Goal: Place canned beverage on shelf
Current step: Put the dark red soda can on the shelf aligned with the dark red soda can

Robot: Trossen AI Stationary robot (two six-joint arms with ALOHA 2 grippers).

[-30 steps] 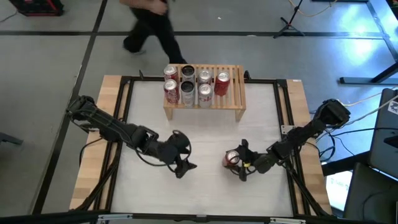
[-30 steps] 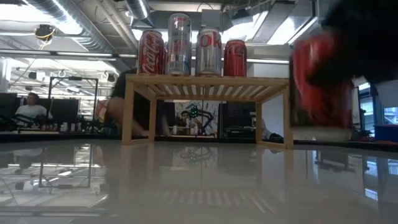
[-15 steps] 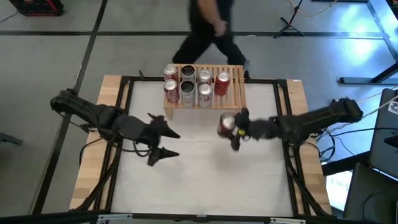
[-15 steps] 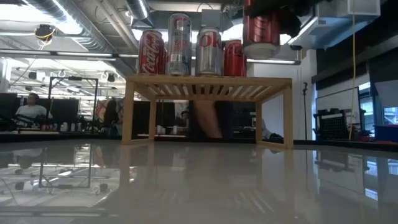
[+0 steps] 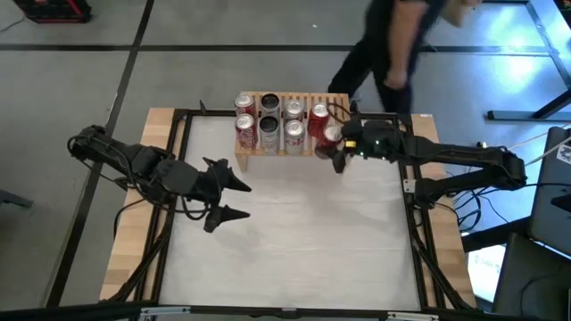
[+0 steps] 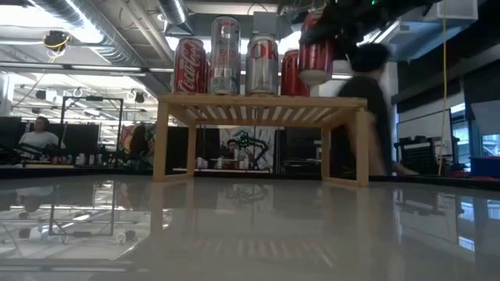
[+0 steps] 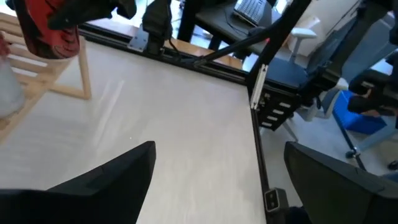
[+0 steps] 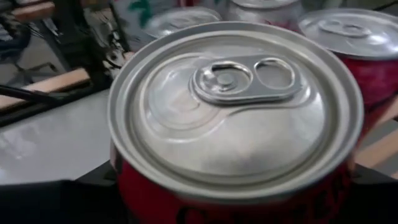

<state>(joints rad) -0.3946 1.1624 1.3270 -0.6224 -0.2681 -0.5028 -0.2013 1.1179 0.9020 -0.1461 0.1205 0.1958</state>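
Shelf right end free under my held can; seven cans crowd the rest; table lower frame open.

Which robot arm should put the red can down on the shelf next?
The right one. Its gripper already holds the red can just above the shelf, near its free end. The left gripper is open and empty, back over the table.

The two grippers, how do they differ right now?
The right gripper is shut on a red can, holding it above the right end of the shelf; the left gripper is open and holds nothing. The right reaches out to the shelf at the table's far edge, while the left hangs over bare table nearer the middle-left. Both are dark two-finger grippers.
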